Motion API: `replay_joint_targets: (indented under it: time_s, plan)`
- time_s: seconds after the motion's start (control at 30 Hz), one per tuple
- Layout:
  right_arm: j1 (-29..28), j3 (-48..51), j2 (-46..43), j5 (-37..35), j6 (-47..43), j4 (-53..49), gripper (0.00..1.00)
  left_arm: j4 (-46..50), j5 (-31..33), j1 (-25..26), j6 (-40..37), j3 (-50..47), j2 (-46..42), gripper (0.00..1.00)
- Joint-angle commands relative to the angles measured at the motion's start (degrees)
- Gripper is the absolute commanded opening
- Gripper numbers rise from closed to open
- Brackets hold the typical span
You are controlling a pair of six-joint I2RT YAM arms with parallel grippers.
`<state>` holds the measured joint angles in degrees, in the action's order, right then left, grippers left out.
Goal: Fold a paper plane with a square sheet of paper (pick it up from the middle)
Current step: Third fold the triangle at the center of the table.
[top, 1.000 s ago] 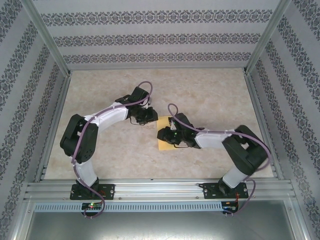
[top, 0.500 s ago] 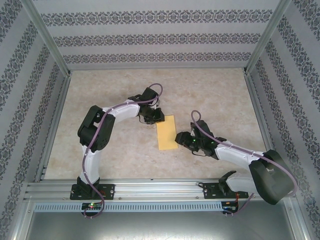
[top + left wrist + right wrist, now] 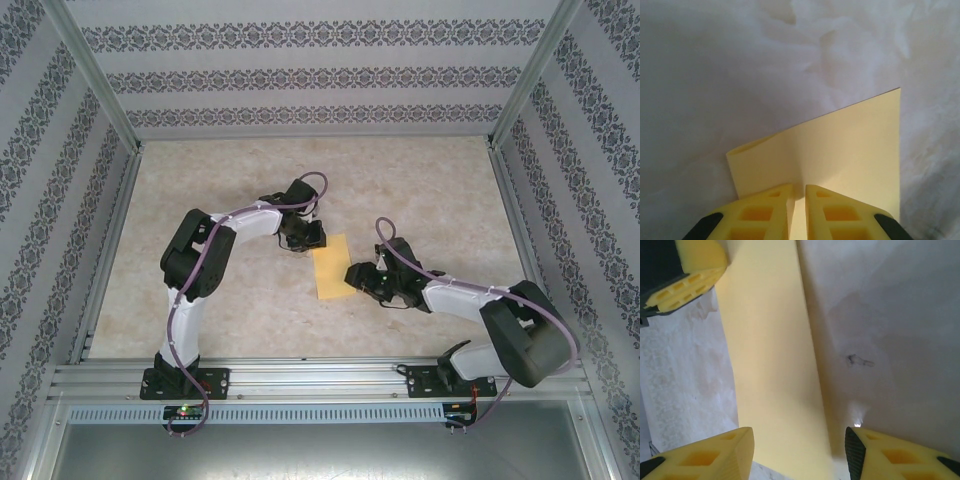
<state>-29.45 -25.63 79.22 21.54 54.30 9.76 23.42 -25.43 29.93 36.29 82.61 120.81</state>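
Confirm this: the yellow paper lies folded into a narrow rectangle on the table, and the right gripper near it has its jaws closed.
Wrong in one point: the right gripper has its jaws open, as the right wrist view shows. The yellow paper does lie folded into a narrow rectangle on the table, near it.

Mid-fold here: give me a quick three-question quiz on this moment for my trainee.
1. True or false: the right gripper has its jaws wide apart.
2. The yellow paper now has the outline of: A a narrow rectangle, B a full square, C a pointed dart.
3. Which gripper sits at the paper's far end?
Key: 1 true; 2 A; 3 the left gripper.
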Motion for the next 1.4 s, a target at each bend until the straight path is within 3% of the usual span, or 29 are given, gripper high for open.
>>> replay_joint_targets:
  time_s: [0.0, 0.33, 0.5, 0.83, 1.1, 1.37]
  plan:
    - [0.51, -1.36, 1.85, 2.09, 0.95, 4.48, 0.52, 1.59, 0.64, 0.13, -1.49, -1.65, 0.83, 0.18]
    - [1.21, -4.57, 7.39, 4.10, 1.47, 8.36, 0.50, 1.78, -0.47, 0.15, -3.07, -1.66, 0.92, 0.18]
    - [2.70, -6.80, 11.36, 8.60, 0.77, 10.74, 0.48, 1.63, -0.93, 0.13, -3.69, -1.88, 0.67, 0.17]
    - [4.93, -9.97, 18.41, 14.99, -2.52, 12.34, 0.23, 0.52, -1.90, 0.16, -6.44, -3.25, -2.21, 0.19]
    - [4.78, -7.24, 18.88, 13.39, 2.08, 17.58, 0.06, 0.31, -0.45, 0.22, -7.90, -5.56, -8.73, 0.25]
    - [0.91, -4.33, 15.15, 4.25, 10.30, 21.10, 0.05, 2.24, 5.79, 1.61, -9.96, -10.43, -18.50, 0.33]
